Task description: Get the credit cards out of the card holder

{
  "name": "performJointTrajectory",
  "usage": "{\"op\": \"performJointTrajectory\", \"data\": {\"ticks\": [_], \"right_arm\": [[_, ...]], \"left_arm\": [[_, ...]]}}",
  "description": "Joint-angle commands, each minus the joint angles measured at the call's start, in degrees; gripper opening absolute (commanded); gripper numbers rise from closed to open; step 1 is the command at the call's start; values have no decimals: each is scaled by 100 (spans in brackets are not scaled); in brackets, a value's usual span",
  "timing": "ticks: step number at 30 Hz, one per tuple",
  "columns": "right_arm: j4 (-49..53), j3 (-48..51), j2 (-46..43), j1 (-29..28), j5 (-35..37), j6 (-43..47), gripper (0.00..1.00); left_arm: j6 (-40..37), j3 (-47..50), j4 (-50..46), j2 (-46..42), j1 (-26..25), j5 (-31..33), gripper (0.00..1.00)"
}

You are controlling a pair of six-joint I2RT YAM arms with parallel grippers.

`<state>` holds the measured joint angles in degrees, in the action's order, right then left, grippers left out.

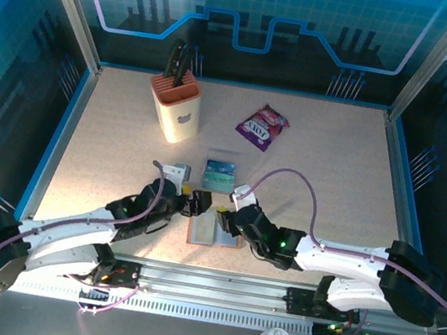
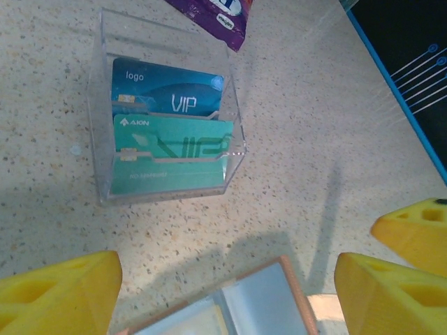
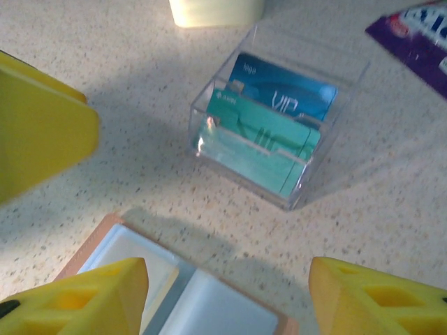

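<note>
1. the left end effector (image 2: pixel 227 279) is spread wide, and nothing is between its yellow fingers (image 2: pixel 59 293).
2. the right end effector (image 3: pixel 227 286) is spread too. its two fingers (image 3: pixel 377 300) stand far apart and they pinch nothing.
3. the card holder (image 3: pixel 209 310) lies open like a book on the counter (image 1: pixel 333 176), directly under both end effectors, between their fingers. its grey-blue sleeves face up and its brown edge shows around them.
4. under one sleeve, near the fingertip of the right end effector, we see a pale yellowish patch (image 3: pixel 159 278). we cannot tell if it is a card.
5. the two end effectors meet over the card holder from opposite sides and are very near each other. one finger of the right one shows just beside a finger of the left one.
6. just beyond the fingertips of both end effectors stands a clear tray (image 2: pixel 98 125), apart from the card holder.
7. two credit cards stand tilted in this tray: the teal card (image 2: pixel 174 157) on the side nearer the end effectors, and the blue card (image 2: pixel 167 91) behind it.
8. further beyond the tray lie a purple snack packet (image 1: pixel 262 127) and a knife block (image 1: pixel 173 107), both well apart from the end effectors.
</note>
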<state>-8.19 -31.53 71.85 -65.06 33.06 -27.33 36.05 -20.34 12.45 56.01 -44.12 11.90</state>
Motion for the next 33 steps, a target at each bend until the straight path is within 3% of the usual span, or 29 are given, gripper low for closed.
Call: {"op": "performJointTrajectory", "data": {"ticks": [1, 9, 15, 22, 33], "right_arm": [[721, -149, -210, 113, -481, -784, 64], [1266, -387, -261, 446, -1398, -1457, 63], [1397, -550, -150, 726, -2094, -1758, 62], [1426, -782, 200, 820, -2614, -1917, 60], [1314, -1321, 1235, 918, -3459, -2051, 55]], "left_arm": [[340, -48, -686, -290, 155, -257, 81], [778, -166, -1459, -456, 560, -957, 76], [1068, -448, -2045, -48, 812, -1633, 49], [1644, -246, -1554, 442, 1068, -2743, 28], [1601, -277, -2084, 845, 1175, -2924, 15]]}}
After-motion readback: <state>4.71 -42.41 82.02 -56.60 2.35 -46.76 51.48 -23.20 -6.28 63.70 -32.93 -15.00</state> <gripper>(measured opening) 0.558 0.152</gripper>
